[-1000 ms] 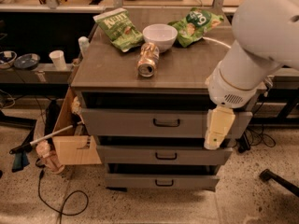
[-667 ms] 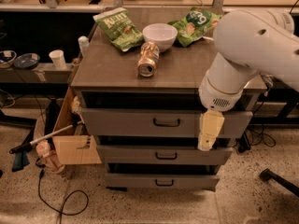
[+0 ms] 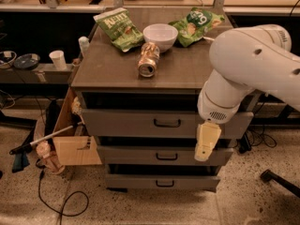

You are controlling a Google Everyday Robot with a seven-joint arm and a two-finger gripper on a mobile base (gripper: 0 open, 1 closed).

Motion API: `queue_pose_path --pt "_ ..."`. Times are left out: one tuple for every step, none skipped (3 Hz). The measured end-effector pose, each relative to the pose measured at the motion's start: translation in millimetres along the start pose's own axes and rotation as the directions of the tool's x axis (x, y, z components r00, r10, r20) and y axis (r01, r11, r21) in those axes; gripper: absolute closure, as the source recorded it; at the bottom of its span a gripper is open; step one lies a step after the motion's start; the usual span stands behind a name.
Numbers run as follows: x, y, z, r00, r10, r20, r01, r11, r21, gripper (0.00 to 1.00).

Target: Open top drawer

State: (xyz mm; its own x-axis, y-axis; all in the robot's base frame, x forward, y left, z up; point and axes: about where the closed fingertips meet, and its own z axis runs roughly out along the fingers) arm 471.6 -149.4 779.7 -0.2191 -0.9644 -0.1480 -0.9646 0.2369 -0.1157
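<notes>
The top drawer [image 3: 126, 122] is the widest grey drawer, just under the cabinet top, with a small dark loop handle [image 3: 167, 123] at its centre. A dark gap shows above its front. Two narrower grey drawers [image 3: 136, 154] sit below it. My gripper [image 3: 205, 146], cream-coloured at the end of the big white arm [image 3: 248, 64], hangs in front of the right part of the top drawer. It is right of the handle and reaches down to the middle drawer's front. It holds nothing that I can see.
On the cabinet top lie two green chip bags [image 3: 118, 28] [image 3: 197, 22], a white bowl [image 3: 160, 33] and a can on its side [image 3: 148, 60]. A cardboard box [image 3: 75, 149] stands left of the drawers. Cables [image 3: 61, 196] lie on the floor.
The arm has swung left and a little down, bringing the gripper closer to the top drawer's handle. The drawers have not moved.
</notes>
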Motion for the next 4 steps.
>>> queue_pose_path --pt "-2 3 8 1.0 0.005 -0.008 -0.005 0.9999 -0.012 0.0" --pt "-7 -6 26 1.0 0.0 0.016 0.0 1.0 -0.007 0.0" --pt "-16 -23 46 0.998 -0.01 0.057 0.011 0.9998 -0.017 0.0" --pt "-23 -40 63 0.995 -0.048 0.084 0.051 0.9981 -0.035 0.0"
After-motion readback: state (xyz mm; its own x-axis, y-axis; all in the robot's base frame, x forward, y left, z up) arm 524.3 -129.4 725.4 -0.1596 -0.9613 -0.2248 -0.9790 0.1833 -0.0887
